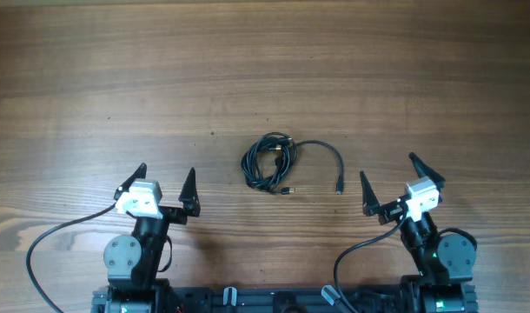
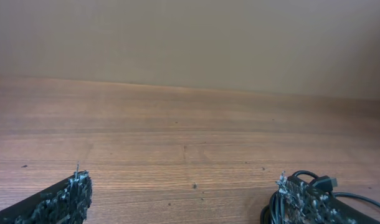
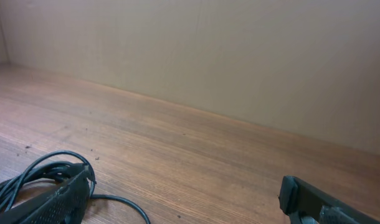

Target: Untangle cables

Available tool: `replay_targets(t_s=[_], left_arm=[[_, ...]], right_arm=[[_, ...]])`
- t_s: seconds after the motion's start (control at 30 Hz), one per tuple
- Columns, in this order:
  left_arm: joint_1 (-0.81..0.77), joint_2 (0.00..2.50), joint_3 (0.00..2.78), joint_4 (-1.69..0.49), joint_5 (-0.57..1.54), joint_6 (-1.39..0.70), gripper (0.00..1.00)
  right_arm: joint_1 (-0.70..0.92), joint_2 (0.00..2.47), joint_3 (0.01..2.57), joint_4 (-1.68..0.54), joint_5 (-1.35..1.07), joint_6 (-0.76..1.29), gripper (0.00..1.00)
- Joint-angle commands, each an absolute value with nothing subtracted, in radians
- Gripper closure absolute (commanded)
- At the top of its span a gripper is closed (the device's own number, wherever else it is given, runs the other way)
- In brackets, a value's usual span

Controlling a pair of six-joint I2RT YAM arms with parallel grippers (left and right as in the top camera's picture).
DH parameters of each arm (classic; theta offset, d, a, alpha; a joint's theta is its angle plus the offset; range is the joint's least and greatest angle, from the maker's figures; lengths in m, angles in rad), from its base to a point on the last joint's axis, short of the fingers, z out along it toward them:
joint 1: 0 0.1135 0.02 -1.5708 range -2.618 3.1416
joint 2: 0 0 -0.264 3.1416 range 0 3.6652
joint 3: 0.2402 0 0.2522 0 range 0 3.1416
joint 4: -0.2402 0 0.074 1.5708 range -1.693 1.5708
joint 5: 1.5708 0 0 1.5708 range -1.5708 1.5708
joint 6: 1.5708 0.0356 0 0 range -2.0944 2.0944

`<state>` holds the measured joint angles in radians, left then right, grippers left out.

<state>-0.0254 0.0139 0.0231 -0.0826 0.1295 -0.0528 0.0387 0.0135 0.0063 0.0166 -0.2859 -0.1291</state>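
The cables (image 1: 270, 162) lie as a tangled black coil in the middle of the wooden table, with one strand (image 1: 327, 153) arcing right to a small plug (image 1: 340, 187). My left gripper (image 1: 165, 182) is open and empty, to the left of the coil. My right gripper (image 1: 388, 184) is open and empty, to the right of the plug. In the left wrist view the coil (image 2: 314, 180) peeks out behind my right finger. In the right wrist view the coil (image 3: 28, 177) lies at the lower left behind my left finger.
The wooden table (image 1: 265, 69) stretches away beyond the coil. A plain beige wall (image 3: 240, 56) stands at its far edge. Thick black arm cables (image 1: 48, 243) loop by the arm bases at the near edge.
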Motion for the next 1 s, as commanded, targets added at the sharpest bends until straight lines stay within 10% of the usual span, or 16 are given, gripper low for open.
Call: replay_targets(t_s=[0.0, 0.97], left_arm=[[-0.031, 0.007, 0.014, -0.081, 0.138, -0.033, 0.00], [-0.031, 0.007, 0.014, -0.059, 0.141, -0.035, 0.00]], right_arm=[[0.041, 0.007, 0.005, 0.021, -0.266, -0.131, 0.00], [0.041, 0.007, 0.006, 0.021, -0.272, -0.089, 0.00]])
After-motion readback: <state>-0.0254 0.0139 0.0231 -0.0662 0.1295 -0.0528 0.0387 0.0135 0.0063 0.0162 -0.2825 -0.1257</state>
